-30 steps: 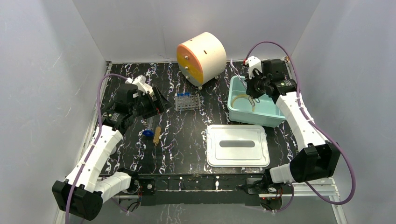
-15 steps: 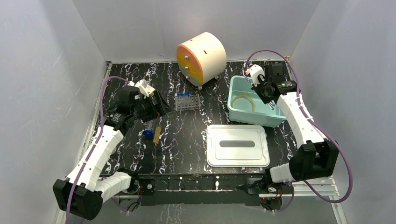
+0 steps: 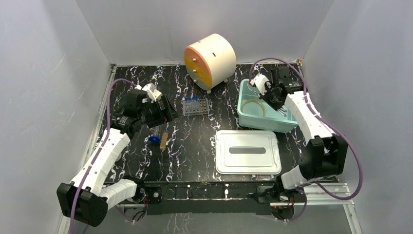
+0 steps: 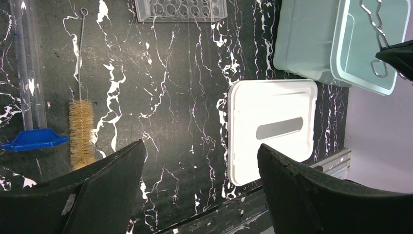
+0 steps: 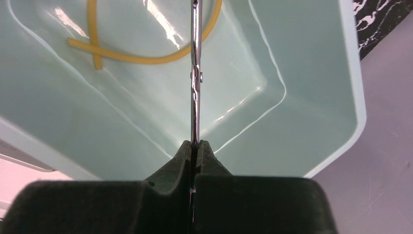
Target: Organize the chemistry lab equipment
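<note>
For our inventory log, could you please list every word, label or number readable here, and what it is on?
No text can be read.
Faint blue marks on the clear plastic cylinder with a blue base: too blurred to read.
The white rectangular plastic lid shows no lettering.

A tan rubber tubing coil (image 5: 93, 29) lies flat inside the teal plastic tub (image 5: 311, 73). The thin metal tongs (image 5: 196, 73), clamped in the right gripper (image 5: 196, 144), hang over that tub. The small clear tube rack (image 4: 180, 9) stands upright on the table (image 4: 185, 97), apparently with blue-capped tubes (image 3: 194, 99) inside. The clear blue-based cylinder (image 4: 29, 73) and the tan-bristled wire brush (image 4: 82, 131) lie side by side.
</note>
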Tool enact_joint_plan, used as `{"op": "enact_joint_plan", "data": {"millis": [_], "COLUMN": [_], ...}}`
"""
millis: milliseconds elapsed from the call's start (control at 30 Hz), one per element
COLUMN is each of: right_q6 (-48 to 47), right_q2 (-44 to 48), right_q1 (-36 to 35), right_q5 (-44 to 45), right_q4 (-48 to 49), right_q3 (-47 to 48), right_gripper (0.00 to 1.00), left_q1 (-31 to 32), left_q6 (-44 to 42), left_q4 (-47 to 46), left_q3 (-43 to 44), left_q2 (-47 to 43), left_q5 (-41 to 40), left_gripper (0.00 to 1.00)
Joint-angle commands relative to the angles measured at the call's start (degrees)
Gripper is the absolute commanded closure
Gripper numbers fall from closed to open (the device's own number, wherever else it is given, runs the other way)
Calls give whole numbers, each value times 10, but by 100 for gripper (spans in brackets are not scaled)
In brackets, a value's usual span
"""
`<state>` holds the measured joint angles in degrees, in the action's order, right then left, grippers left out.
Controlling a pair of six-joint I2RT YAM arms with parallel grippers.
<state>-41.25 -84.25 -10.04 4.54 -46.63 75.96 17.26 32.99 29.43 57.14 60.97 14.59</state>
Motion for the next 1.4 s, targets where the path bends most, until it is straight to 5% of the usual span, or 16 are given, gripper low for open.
{"op": "enact_joint_plan", "data": {"millis": [0, 233, 467, 1033, 1367], "right_q6": [-42, -86, -115, -203, -191], "right_q2": [-37, -120, -164, -197, -203], "right_q1": [1, 0, 2, 8, 12], "right_q5": [15, -36, 17, 40, 26], "right_q4": [15, -13, 20, 204, 213], "right_q3": [34, 76, 93, 28, 16], "right_gripper": [100, 100, 100, 100, 83], "left_q1": [-3, -3, -3, -3, -3], "left_q6": [-6, -2, -1, 19, 17], "left_q4": [4, 2, 0, -9, -6], "left_q3": [16, 18, 13, -7, -15], "left_q2": [5, 9, 7, -18, -31], "left_q5": [2, -10, -10, -5, -4], "left_gripper": [16, 16, 16, 16, 15]}}
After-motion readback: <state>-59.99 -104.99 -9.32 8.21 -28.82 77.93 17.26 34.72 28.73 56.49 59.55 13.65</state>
